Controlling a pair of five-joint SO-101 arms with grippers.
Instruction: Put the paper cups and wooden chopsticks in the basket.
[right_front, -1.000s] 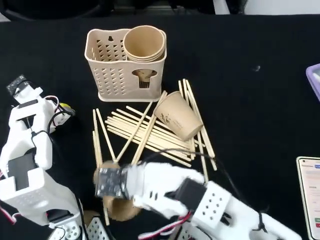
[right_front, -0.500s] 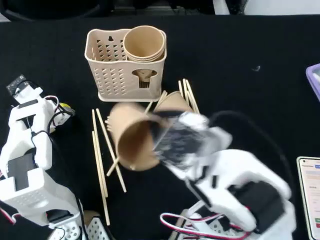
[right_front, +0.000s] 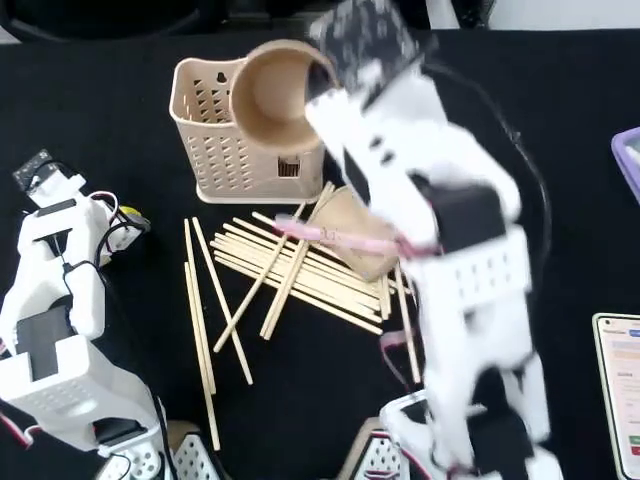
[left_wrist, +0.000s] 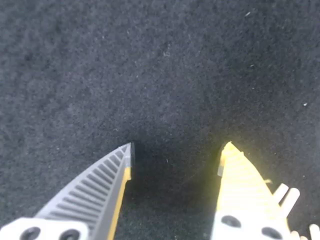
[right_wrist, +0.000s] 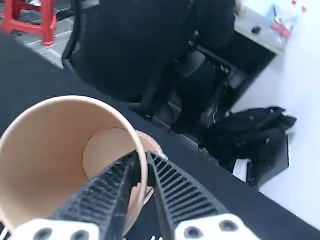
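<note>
My right gripper (right_front: 318, 88) is shut on the rim of a paper cup (right_front: 272, 93), one finger inside and one outside, as the right wrist view shows (right_wrist: 141, 156). The held paper cup (right_wrist: 60, 150) is tilted on its side over the right half of the beige basket (right_front: 215, 135). A second paper cup (right_front: 345, 228) lies on its side on the wooden chopsticks (right_front: 270, 270), partly hidden by the right arm. The chopsticks are scattered in front of the basket. My left gripper (left_wrist: 179, 147) is open just above the black cloth, far left of the chopsticks (right_front: 128, 222).
A phone (right_front: 620, 385) lies at the right edge and a purple object (right_front: 630, 150) sits above it. The right arm stretches from the front edge across the chopsticks to the basket. The left arm (right_front: 50, 300) occupies the front left.
The right arm lifted the paper cup from the front of the table, carried it over the chopsticks and now holds it above the basket. The left arm stayed still.
</note>
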